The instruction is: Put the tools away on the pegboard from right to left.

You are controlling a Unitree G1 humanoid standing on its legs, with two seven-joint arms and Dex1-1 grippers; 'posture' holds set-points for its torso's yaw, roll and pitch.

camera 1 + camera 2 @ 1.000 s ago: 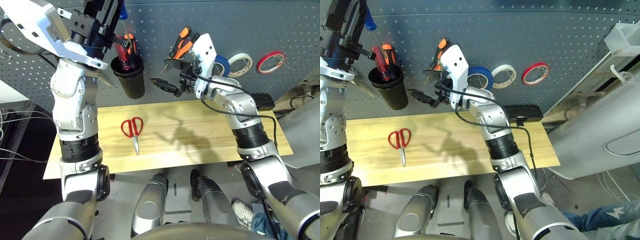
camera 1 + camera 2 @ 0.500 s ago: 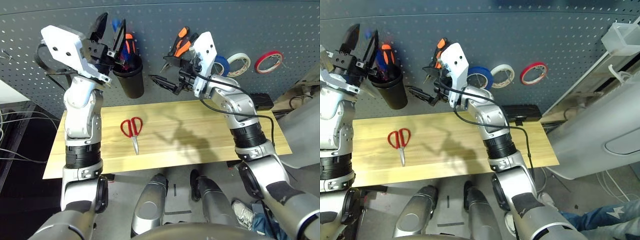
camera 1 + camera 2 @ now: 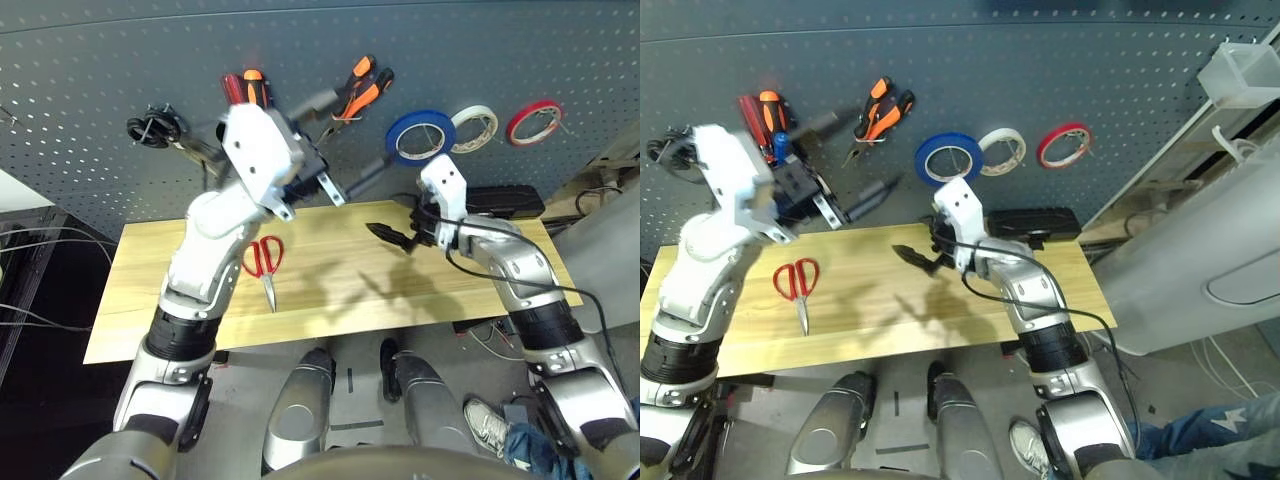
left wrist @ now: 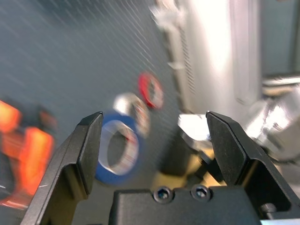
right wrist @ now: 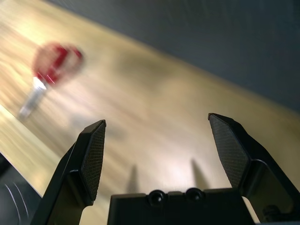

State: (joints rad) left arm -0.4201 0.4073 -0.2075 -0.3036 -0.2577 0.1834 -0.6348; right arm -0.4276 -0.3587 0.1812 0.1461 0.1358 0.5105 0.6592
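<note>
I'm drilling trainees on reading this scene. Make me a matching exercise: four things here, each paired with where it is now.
Things:
1. red-handled scissors
2. blue tape ring
3. orange-and-black-handled pliers
4. right gripper

Places:
A. hanging on the pegboard, left of the white tape ring
B. open, above the table
C. lying flat on the table
D. hanging on the pegboard, left of the blue tape ring

Pairs: 1-C, 2-A, 3-D, 4-B

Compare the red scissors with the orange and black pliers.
The red scissors lie flat on the wooden table; the pliers hang on the pegboard. The scissors have red loop handles, the pliers straight orange-and-black grips. Both are closed and neither is held.
</note>
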